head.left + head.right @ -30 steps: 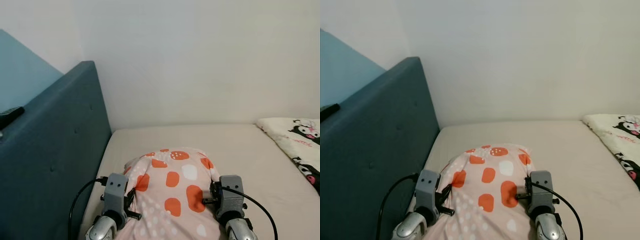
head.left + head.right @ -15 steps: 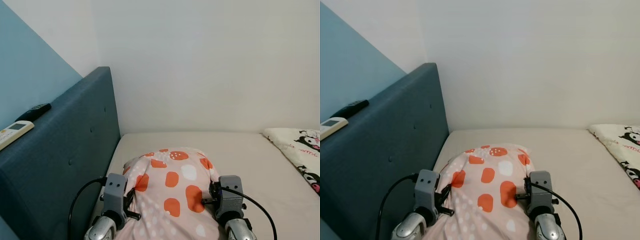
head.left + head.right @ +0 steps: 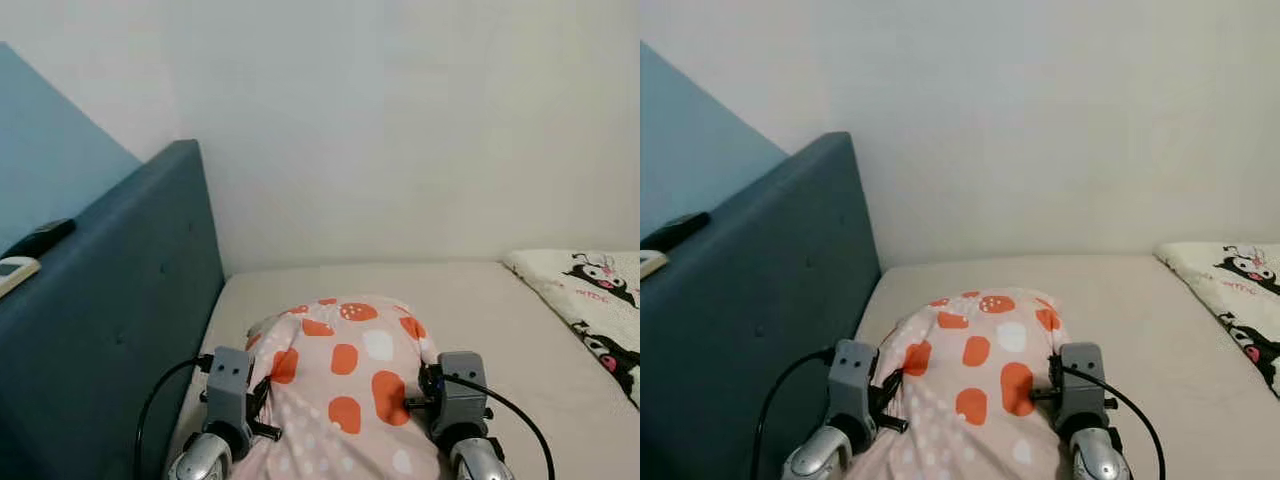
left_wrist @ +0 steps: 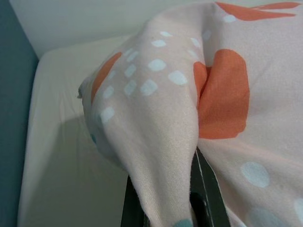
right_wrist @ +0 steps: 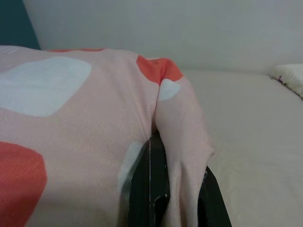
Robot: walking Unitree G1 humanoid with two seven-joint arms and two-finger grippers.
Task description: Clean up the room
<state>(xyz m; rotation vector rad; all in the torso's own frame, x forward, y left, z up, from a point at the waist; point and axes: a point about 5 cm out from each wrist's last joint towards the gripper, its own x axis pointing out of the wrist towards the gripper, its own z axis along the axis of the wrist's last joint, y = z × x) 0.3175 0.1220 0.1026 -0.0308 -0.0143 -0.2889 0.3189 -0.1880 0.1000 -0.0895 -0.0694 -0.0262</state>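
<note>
I see a soft pink pillow with big orange spots and small white dots, puffy and rounded, held up over the bed between my two arms. My left gripper has its black fingers clenched on a fold of the pillow's cloth at one side, and my right gripper has its fingers clenched on a fold at the other side. The bed sheet is smooth and cream, the headboard on my left is dark blue padded cloth with buttons, and a white blanket with black cartoon faces lies on my right.
</note>
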